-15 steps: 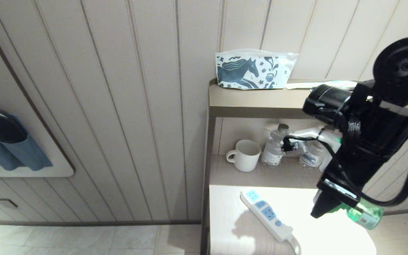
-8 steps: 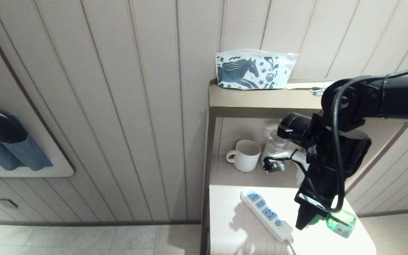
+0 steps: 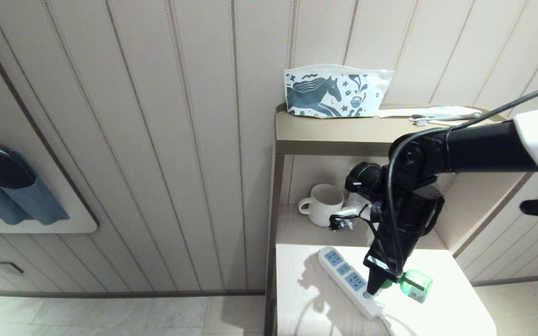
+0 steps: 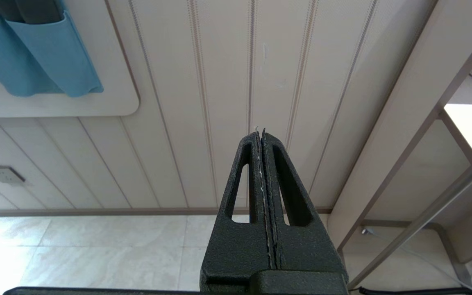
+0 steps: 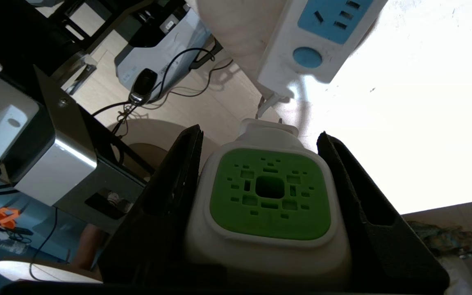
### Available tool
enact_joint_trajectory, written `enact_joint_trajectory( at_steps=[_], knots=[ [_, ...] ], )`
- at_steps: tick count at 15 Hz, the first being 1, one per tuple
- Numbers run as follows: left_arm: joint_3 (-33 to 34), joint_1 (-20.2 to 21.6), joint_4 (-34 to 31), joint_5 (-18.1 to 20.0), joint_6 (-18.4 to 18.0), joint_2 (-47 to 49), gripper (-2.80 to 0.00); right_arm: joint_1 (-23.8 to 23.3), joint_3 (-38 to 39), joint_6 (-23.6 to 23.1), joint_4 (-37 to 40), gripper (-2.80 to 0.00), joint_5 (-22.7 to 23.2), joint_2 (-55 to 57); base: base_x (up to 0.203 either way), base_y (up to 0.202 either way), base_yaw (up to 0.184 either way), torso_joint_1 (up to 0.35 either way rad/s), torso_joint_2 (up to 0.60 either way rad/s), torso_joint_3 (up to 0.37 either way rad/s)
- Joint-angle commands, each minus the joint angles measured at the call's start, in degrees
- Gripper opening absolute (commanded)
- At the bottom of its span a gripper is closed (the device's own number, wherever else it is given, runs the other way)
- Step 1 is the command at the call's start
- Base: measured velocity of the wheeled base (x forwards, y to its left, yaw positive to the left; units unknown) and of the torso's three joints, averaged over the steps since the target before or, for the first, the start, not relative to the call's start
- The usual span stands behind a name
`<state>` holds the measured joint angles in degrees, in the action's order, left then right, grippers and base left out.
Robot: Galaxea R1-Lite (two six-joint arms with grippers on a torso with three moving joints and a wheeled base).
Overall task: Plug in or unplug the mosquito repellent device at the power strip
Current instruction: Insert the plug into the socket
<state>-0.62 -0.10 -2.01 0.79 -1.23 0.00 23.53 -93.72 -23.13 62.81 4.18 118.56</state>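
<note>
The bedside cabinet [image 3: 437, 308] stands against the panelled wall, its lit top carrying the power strip [image 3: 350, 282] diagonally near the left edge, cord end toward the front edge. On the shelf behind sits a white ribbed mug [image 3: 322, 204]; on the uppermost shelf, a horse-print pouch [image 3: 336, 92]. The right gripper [image 3: 375, 290] hangs over the strip's button end, fingers [image 5: 178, 196] clamped on the two sides of the mosquito repellent device [image 3: 411, 283], held above the top; its prongs point toward the strip, not inserted. The left gripper [image 4: 262, 135], fingers pressed together, is parked facing the wall, away from the cabinet.
</note>
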Motion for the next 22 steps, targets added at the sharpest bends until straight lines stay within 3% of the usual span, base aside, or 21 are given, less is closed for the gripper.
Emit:
enact_joint_trajectory(
  at_steps=[1,6,14,22],
  knots=[
    [0.01,0.01,-0.01,0.00,0.00,0.09,-2.80,-0.16,0.06,-0.22,-1.05,-2.80,-0.33,2.87,0.000,0.000,0.000,0.000,0.00,0.000],
    [0.01,0.01,0.04,0.00,0.00,0.09,-2.80,-1.55,1.01,0.45,-11.99,-2.80,-1.55,6.95,0.000,0.000,0.000,0.000,0.00,0.000],
    [0.01,0.01,-0.01,0.00,0.00,0.09,-2.80,-1.55,-7.17,0.06,-11.70,-2.80,-1.55,9.69,0.000,0.000,0.000,0.000,0.00,0.000],
    [0.01,0.01,-0.01,0.00,0.00,0.09,-2.80,-1.43,-7.54,0.18,-12.28,-2.80,-1.47,11.68,0.000,0.000,0.000,0.000,0.00,0.000]
  ],
)
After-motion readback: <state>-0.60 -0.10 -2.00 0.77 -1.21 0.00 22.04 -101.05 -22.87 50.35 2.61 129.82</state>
